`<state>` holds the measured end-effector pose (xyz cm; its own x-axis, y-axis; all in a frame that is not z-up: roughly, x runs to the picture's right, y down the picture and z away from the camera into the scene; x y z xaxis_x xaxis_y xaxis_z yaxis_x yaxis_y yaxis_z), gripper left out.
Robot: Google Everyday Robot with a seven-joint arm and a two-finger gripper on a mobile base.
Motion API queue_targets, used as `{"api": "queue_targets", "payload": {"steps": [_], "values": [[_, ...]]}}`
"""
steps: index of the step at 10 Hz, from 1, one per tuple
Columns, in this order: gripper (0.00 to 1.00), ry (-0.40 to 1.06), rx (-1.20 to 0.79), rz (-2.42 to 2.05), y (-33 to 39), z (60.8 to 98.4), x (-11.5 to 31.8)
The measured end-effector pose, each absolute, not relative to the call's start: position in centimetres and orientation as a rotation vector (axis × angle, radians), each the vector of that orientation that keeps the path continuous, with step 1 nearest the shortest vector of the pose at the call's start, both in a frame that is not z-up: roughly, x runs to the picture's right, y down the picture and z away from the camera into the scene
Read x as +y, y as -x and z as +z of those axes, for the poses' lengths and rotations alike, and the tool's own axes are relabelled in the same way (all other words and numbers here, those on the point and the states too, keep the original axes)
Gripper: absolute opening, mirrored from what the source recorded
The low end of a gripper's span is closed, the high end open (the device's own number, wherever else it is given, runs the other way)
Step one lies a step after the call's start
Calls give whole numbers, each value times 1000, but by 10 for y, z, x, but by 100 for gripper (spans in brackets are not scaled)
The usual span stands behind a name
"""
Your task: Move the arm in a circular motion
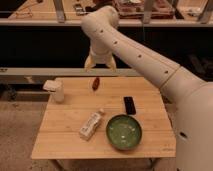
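Observation:
The cream-white arm [145,57] reaches from the lower right up and to the left, bends at a rounded joint near the top, and turns down. Its gripper [100,65] hangs above the far edge of the wooden table [60,135]. The two prongs are spread apart with nothing between them. A small reddish-brown object [95,83] sits on the table just below the gripper, apart from it.
On the table are a white dispenser [56,90] at the back left, a black phone [129,105], a green bowl [123,132] at the front and a white carton [92,125] lying on its side. A shelf rail [45,71] runs behind the table.

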<state>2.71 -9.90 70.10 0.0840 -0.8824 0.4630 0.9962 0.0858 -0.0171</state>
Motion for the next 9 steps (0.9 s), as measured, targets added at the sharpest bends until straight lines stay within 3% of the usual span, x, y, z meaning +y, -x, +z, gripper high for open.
{"api": "queue_targets", "payload": {"steps": [2,4,7,9], "values": [[80,476,-332,-1298,-99,722,-64],[80,590,-323,-1132,-157,720,6],[80,630,-302,-1060,-172,667,71],[80,595,-339,-1103,-126,634,98]]}}
